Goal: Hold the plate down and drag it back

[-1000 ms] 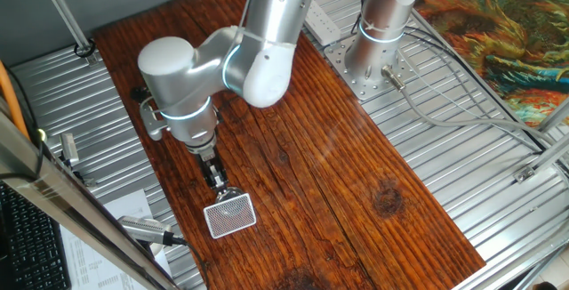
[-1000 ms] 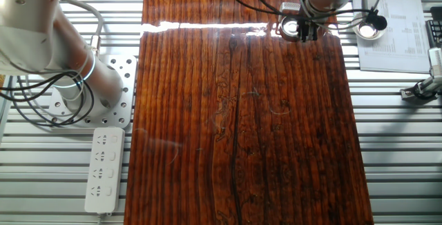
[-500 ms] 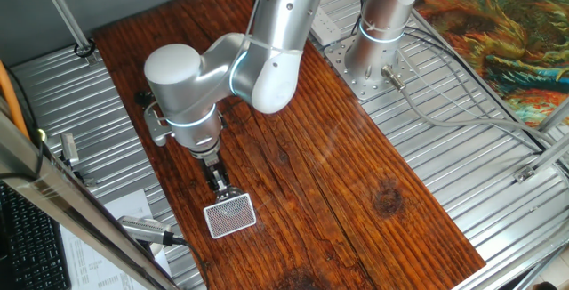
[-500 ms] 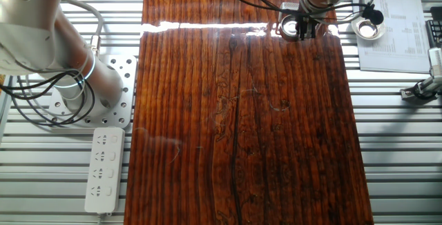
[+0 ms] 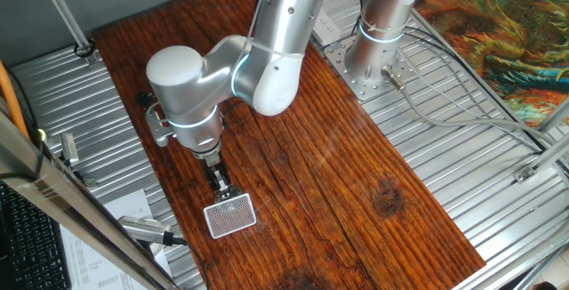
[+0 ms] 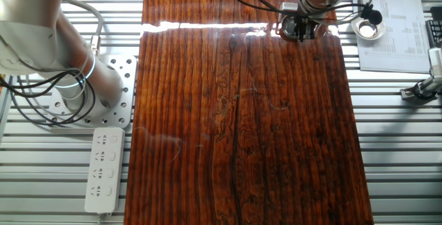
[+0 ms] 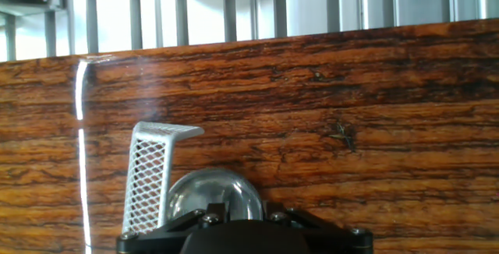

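Pressing down near the board's edge, the gripper (image 5: 219,184) is set over the plate (image 7: 214,194), seemingly to pin it for dragging. The plate lies just beside the lattice card (image 5: 230,214). Finger spread cannot be told.

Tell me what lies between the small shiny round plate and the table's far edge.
Only bare wooden table, in the hand view; the white lattice card sits beside the plate.

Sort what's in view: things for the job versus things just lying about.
For the job: plate, gripper.
Lying about: card, power strip, paper.
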Controlling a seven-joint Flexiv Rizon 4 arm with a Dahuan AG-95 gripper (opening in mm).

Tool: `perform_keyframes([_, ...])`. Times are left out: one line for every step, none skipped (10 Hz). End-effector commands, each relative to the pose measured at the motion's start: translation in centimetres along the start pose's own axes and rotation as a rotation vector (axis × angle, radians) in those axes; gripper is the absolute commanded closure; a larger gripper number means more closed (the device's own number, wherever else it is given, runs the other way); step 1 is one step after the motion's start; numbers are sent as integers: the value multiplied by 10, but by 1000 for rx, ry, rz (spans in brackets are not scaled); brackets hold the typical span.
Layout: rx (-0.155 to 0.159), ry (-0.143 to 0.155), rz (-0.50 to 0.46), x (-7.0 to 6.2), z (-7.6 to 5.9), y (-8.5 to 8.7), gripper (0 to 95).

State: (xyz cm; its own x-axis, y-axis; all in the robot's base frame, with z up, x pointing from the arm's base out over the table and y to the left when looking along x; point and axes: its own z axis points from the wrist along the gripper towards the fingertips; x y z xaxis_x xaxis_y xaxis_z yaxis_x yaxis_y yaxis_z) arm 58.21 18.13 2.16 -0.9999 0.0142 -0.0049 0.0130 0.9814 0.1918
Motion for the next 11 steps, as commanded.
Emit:
perform_keyframes([10,2,-2,0,-1,0,760])
perform_keyframes([14,3,-4,0,-1,0,760])
perform_keyframes([15,3,-6,1,0,-1,760])
perform_keyframes([16,3,-5,2,0,-1,760])
perform_keyframes([17,3,-6,2,1,-2,760])
perform_keyframes([18,3,-10,2,1,-2,760])
perform_keyframes([17,3,-11,3,2,-3,760])
perform_keyframes([17,3,-10,3,2,-3,950])
perform_keyframes([18,3,-10,3,3,-3,950])
perform_keyframes([18,3,-10,3,3,-3,950])
perform_keyframes([18,2,-12,3,3,-3,950])
